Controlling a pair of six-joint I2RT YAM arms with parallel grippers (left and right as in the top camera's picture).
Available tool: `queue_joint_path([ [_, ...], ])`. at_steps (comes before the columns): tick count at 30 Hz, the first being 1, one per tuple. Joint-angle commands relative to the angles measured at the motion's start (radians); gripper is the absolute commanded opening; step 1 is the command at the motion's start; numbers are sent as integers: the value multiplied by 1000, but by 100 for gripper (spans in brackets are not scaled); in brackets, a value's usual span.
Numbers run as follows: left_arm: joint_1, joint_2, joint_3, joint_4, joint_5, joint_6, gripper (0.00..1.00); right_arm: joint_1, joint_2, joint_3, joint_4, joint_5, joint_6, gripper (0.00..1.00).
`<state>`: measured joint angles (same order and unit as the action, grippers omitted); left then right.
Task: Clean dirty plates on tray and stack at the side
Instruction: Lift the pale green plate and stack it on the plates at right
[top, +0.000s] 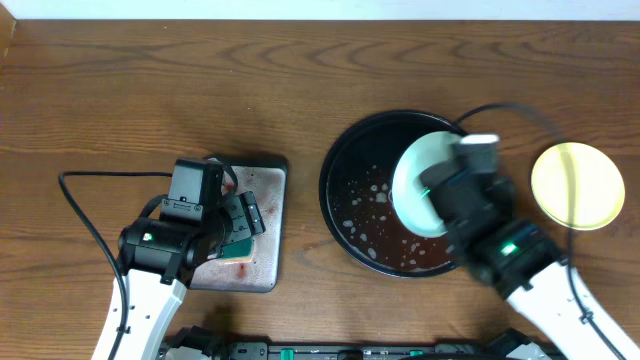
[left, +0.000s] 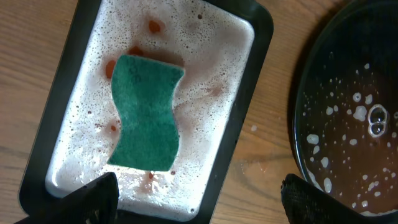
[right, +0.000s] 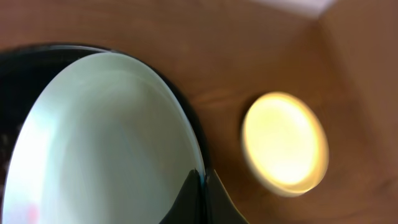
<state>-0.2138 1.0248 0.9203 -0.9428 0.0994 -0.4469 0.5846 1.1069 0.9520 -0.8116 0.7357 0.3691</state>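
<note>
- A mint-white plate (right: 106, 143) is clamped by its rim in the right gripper (right: 200, 194), tilted over the sudsy black tray (top: 345, 200).
- The yellow plate (top: 577, 186) is seen on the table, right of the tray.
- The left gripper (left: 200, 190) is held, jaws apart, above the green sponge (left: 146, 112).
- Stacking is judged in hand: the plate must be lifted clear and lowered squarely onto the yellow one.

Brown wood-grained counter (top: 300, 80). Glossy black tray (top: 340, 172), flecked with white foam over a reddish film. Pale mint-white plate (top: 413, 185); yellow plate (top: 578, 187) near the right edge. Green sponge (left: 146, 112) in a dark-rimmed white tray (left: 242, 118), red-spotted
</note>
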Motion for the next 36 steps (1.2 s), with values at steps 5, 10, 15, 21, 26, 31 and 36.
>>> queue_joint_path([
  [5,3,2,15,-5,2,5,84,-589,5,1,55,-682,-28,1],
  [10,3,2,15,-5,2,5,84,-981,33,1,101,-864,-60,1],
  [15,3,2,15,-5,2,5,84,-1242,139,1,145,-898,-18,1],
  [21,3,2,15,-5,2,5,84,-1350,335,1,262,-898,50,1],
  [26,3,2,15,-5,2,5,84,-1358,428,1,326,-899,49,4],
  [31,3,2,15,-5,2,5,84,-1334,391,1,322,-1068,33,50],
  [36,3,2,15,-5,2,5,84,-1218,203,3,298,-1387,-8,58],
])
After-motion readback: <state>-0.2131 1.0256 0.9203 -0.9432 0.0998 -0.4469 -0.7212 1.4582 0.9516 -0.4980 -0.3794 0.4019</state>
